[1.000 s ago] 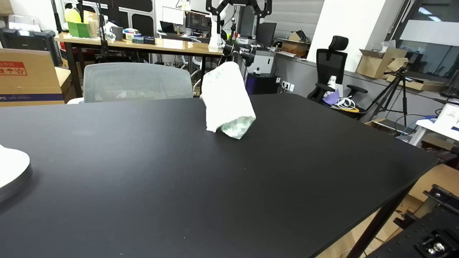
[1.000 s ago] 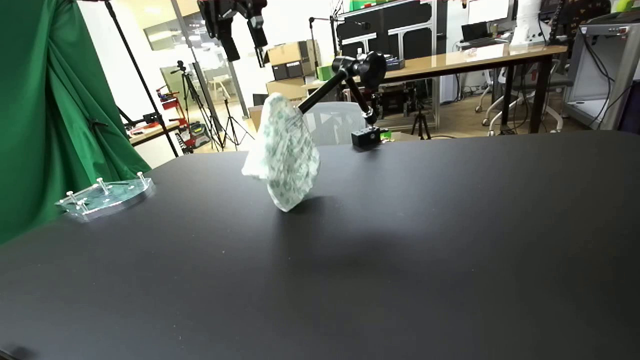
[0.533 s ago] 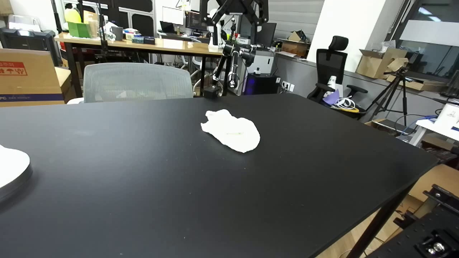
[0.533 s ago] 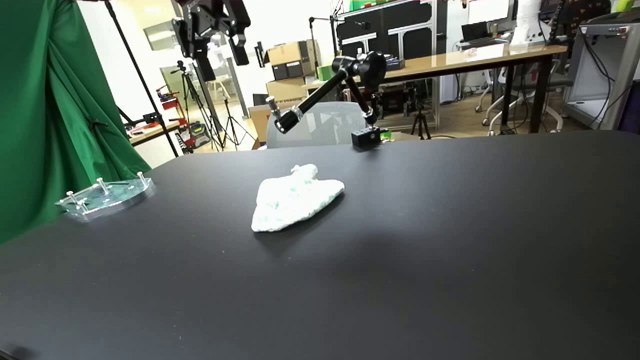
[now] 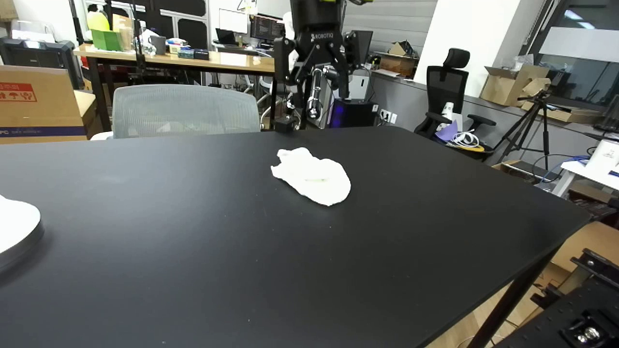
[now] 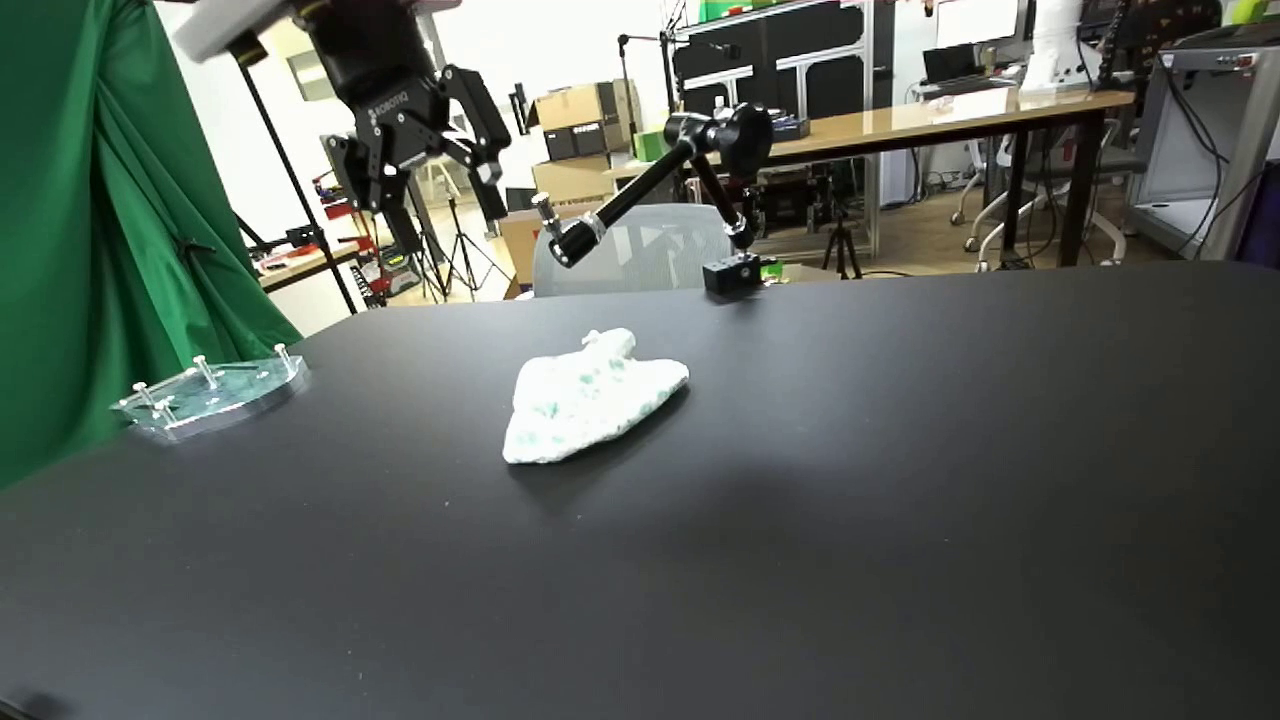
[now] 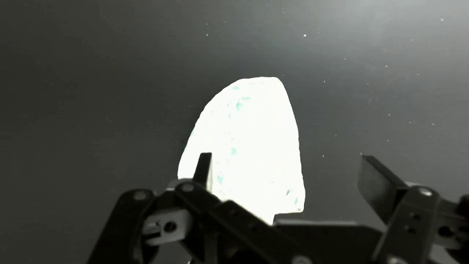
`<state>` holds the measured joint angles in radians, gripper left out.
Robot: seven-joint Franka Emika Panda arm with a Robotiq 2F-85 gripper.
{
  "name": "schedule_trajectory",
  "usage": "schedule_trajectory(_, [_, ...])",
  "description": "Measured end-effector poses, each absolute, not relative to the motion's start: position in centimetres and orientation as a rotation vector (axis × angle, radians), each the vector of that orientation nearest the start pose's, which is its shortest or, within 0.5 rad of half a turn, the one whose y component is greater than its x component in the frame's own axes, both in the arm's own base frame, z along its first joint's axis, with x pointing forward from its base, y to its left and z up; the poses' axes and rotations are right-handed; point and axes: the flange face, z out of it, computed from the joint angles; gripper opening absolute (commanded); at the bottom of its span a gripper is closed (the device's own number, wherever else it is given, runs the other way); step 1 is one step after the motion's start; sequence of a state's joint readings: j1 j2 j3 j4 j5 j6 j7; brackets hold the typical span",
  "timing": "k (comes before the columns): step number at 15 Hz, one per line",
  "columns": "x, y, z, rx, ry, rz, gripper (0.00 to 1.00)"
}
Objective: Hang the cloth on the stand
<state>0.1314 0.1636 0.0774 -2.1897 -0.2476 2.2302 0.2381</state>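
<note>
All around the black table [image 5: 145, 270]

In an exterior view, a white disc [image 5: 17, 224] sits on the table, partly out of view. Behind the table stands a grey chair [image 5: 186, 111], with a cardboard box [image 5: 43, 108] to its left. Farther back, a wooden desk [image 5: 261, 64] holds a green box [image 5: 106, 40] and a grey mug [image 5: 158, 45]. To the right are a black chair [image 5: 447, 87] with a white cable [image 5: 466, 139] on it, and a tripod [image 5: 540, 103].

In an exterior view, a clear plate [image 6: 228, 398] with upright bolts [image 6: 206, 373] lies on the table, near a green curtain [image 6: 130, 220].
</note>
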Motion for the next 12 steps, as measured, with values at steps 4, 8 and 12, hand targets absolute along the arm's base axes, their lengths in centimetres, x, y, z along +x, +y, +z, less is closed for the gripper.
schedule_trajectory(4, [51.7,8.5,25.1,-3.303,-0.385,0.103,1.00])
schedule_trajectory(8, [51.4,6.4,20.3,-3.227,-0.361,0.115,1.00])
schedule_trajectory(12, [51.3,6.3,19.4,-3.218,-0.371,0.135,1.00])
